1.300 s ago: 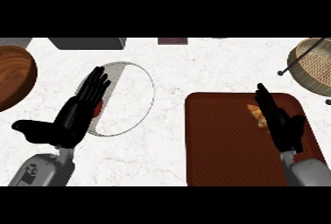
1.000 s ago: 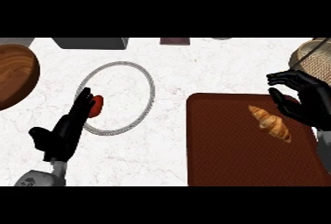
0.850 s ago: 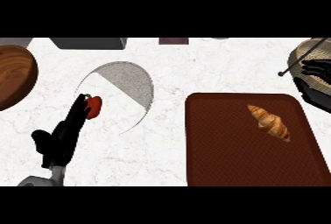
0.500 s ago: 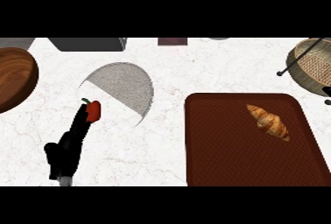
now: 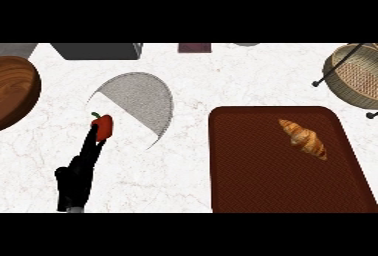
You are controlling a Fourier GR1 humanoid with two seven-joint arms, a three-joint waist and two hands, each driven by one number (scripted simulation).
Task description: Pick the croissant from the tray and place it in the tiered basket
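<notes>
head view, croissant (image 5: 303,138) lying on brown tray (image 5: 251,185), left hand (image 5: 77,175) fingers straight, touching red pepper (image 5: 103,127)

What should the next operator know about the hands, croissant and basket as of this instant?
Left hand: low at the view's left, fingers straight, tips at the red pepper by the grey plate.
Right hand: out of view.
Croissant: lying on the brown tray, upper right part, untouched.
Tiered basket: top right corner, partly cut off.
Done: nothing visibly.
Left: grasp the croissant, carry it to the basket.
</notes>
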